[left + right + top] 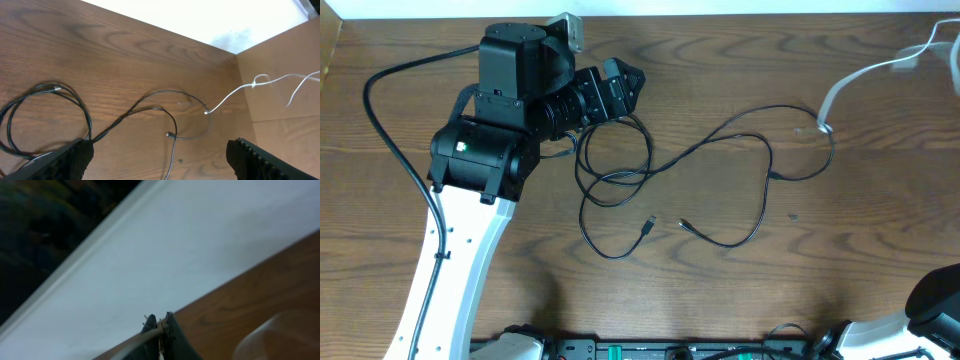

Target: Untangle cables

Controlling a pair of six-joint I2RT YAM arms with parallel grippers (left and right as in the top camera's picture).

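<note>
Left fingers [270, 160] gape wide, empty. The black cable loops [620, 178] lie just beneath them, strands trailing rightward. My right fingers [176, 339] pinch the white cord [850, 80].

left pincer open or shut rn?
Open: the left pincer has its two black fingers far apart at the left wrist view's bottom corners, gripping nothing.
</note>
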